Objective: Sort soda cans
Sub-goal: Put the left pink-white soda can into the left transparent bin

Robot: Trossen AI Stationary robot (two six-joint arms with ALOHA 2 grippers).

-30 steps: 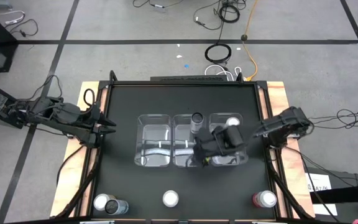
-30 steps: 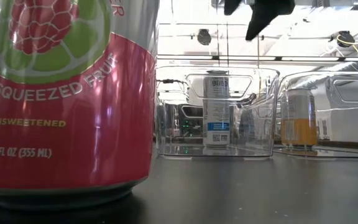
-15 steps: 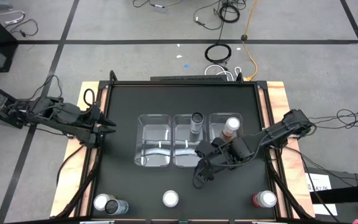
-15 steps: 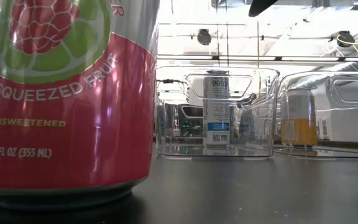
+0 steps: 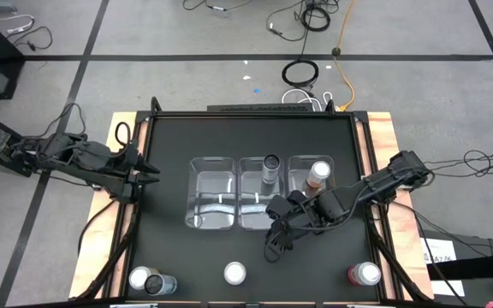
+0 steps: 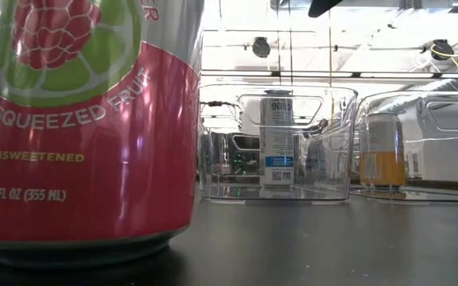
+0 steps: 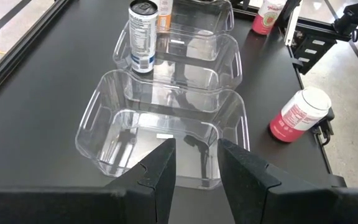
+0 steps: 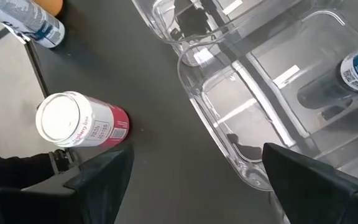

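Overhead view of the black table (image 5: 169, 128): three clear bins (image 5: 213, 205) stand side by side at its centre; the left bin holds nothing, the middle bin (image 5: 258, 205) holds a silver can (image 5: 270, 165) at its far end, the right bin (image 5: 313, 201) holds an orange can (image 5: 317, 174) at its far end. Along the near edge stand four more cans; two close together at near left (image 5: 150, 280), a pink can (image 5: 234, 273) at near centre, another pink can (image 5: 365, 274) at near right. The right gripper (image 5: 274, 244), its fingers spread wide and holding nothing, hangs just in front of the middle bin, between the bins and the near-centre pink can. The left gripper (image 5: 151, 174) waits at the table's left edge, fingers a little apart, well clear of every can.
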